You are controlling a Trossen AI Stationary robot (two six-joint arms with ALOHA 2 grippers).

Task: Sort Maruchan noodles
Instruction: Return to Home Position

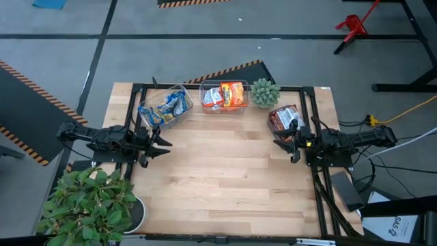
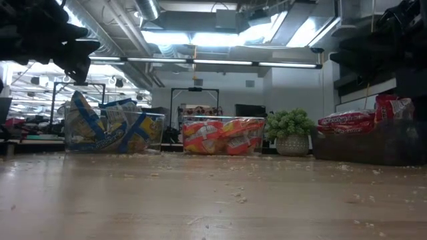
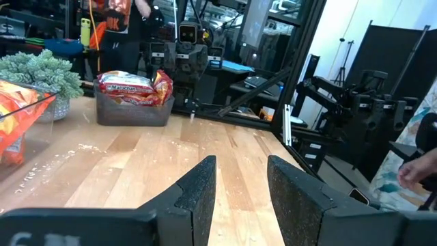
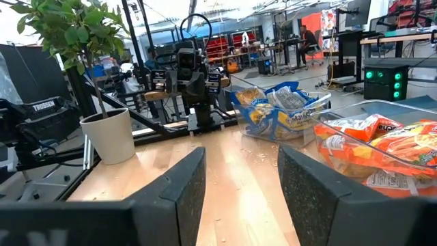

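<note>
Looking straight down on a wooden table (image 1: 225,184) with all the Maruchan noodles (image 1: 217,97) lying sorted along the upper part of the high view; showing yellow-and-blue packets (image 1: 166,107) heaped in a clear left bin (image 1: 186,92) at upper left of centre, orange packets (image 1: 234,94) in a clear middle bin (image 1: 224,110) at top centre, and red packets (image 1: 283,116) in a darker right bin (image 2: 360,150) toward the upper right; showing a small spiky plant (image 1: 264,92) between the middle and right bins; leaving no packet loose on the bare wood.

Holding the left gripper (image 1: 160,145) at mid-left, just below the left bin, fingers parted and grasping nothing; holding the right gripper (image 1: 283,140) at mid-right, just beside the right bin, fingers likewise spread and empty.

Judging the sorting done, with both arms already at rest.

Risking, from here, a knock: swinging the right gripper so near the right bin, clipping its wall and shoving it; brushing the left bin and tipping out packets standing above its rim; catching leaves of the potted plant (image 1: 92,205) at lower left.
</note>
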